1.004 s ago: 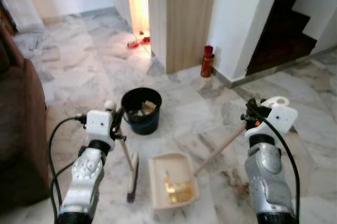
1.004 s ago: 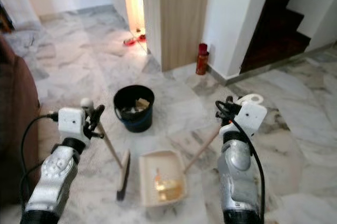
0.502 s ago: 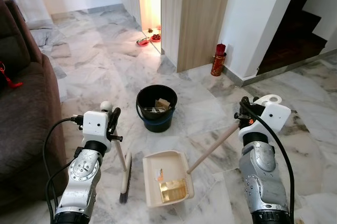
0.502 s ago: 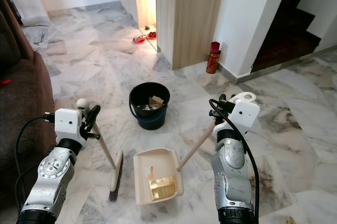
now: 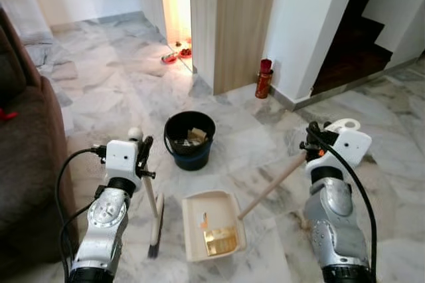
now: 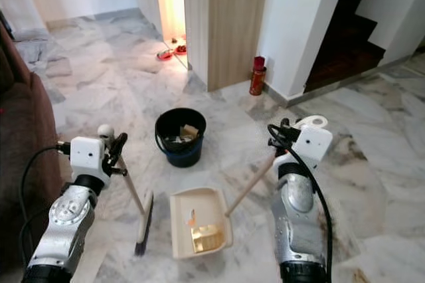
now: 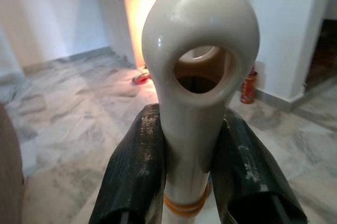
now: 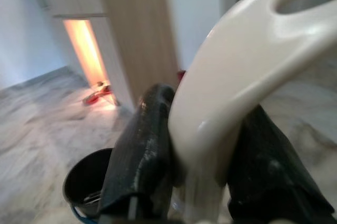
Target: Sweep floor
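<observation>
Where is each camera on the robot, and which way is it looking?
Left eye view: on the head, looking down at the cream plastic dustpan, both silver arms showing.
Right eye view: beside it, same scene; both share the black round bucket.
Left wrist view: on the left wrist, looking along the left gripper clamping the cream broom handle.
Right wrist view: on the right wrist, right gripper clamping the dustpan handle; bucket shared too.

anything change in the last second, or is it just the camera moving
Mostly the camera: the whole scene shifts between pictures, so the head moved. The left gripper stays shut on the broom handle and the right gripper on the dustpan handle. The dustpan is held up off the floor with yellow debris inside, broom head beside it, black bucket beyond.
</observation>
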Controlling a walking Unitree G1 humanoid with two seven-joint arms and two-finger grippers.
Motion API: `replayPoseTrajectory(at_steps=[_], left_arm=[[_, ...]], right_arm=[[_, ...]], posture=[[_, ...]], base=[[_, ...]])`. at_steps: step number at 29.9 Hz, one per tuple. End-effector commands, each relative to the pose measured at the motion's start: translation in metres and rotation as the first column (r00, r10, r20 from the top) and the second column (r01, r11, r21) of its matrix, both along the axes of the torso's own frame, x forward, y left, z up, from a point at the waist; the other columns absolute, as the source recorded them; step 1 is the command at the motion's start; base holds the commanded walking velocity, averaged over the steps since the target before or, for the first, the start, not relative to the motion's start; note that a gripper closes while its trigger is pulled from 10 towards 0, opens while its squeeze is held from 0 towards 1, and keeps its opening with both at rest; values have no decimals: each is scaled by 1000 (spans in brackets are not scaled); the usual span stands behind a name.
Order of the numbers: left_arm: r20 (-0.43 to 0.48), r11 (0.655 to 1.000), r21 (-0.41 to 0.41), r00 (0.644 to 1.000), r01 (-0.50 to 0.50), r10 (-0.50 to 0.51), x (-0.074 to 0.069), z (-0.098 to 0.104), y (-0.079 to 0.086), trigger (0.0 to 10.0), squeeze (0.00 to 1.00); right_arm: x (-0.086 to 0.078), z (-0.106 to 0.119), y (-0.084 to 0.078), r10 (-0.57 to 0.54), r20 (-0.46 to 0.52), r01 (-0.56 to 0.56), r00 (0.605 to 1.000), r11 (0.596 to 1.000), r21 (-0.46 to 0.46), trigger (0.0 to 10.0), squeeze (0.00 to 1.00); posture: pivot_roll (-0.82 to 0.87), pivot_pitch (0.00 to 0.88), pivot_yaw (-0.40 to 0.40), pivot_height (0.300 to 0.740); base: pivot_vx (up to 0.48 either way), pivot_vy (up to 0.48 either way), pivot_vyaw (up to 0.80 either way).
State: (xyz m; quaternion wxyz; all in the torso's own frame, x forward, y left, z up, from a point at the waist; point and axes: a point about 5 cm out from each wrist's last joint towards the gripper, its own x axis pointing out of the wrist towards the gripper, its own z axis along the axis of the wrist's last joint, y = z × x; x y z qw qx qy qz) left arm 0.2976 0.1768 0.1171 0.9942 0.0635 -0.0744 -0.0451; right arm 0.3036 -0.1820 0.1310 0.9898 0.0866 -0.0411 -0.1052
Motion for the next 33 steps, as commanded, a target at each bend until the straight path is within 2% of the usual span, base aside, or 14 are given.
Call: replayPoseTrajectory(at_steps=[1, 12, 16, 20, 22, 26, 27, 33], left_arm=[[45, 1000, 21, 999, -14, 13, 2, 12, 4, 10000, 0], [45, 1000, 20, 999, -12, 11, 2, 12, 4, 10000, 0], [45, 1000, 20, 999, -13, 12, 2, 12, 4, 10000, 0], [52, 1000, 20, 999, -12, 10, 2, 12, 4, 10000, 0], [56, 1000, 18, 998, -7, 6, 2, 12, 4, 10000, 0], [56, 1000, 16, 998, -1, 0, 2, 12, 3, 10000, 0], [56, 1000, 16, 998, 1, -2, 2, 12, 2, 10000, 0], [55, 1000, 15, 998, 4, -5, 1, 11, 2, 10000, 0]], right_arm=[[6, 22, 10, 38, 85, -39, 996, 999, 11, 10000, 0], [5, 19, 13, 65, 70, -67, 995, 997, 24, 10000, 0], [6, 25, 13, 61, 96, -64, 994, 998, 28, 10000, 0], [6, 36, 12, 56, 149, -62, 987, 998, 34, 10000, 0], [6, 54, 12, 52, 214, -60, 975, 998, 28, 10000, 0], [7, 66, 9, 28, 255, -35, 967, 999, 24, 10000, 0], [8, 72, 8, 20, 271, -20, 962, 1000, -1, 10000, 0], [7, 97, 14, 31, 345, -26, 938, 999, -18, 10000, 0]], posture=[[-62, 0, 4, 740], [-62, 0, 5, 740], [-60, 0, 5, 740], [-60, 0, 6, 740], [-62, 0, 7, 740], [-65, 0, 8, 740], [-66, 0, 8, 740], [-68, 0, 6, 740]], base=[[326, 0, 800], [334, 0, 0], [334, 0, 0], [137, 0, 0], [0, 0, 0], [0, 0, 0], [0, 0, 0], [0, 0, 0]])
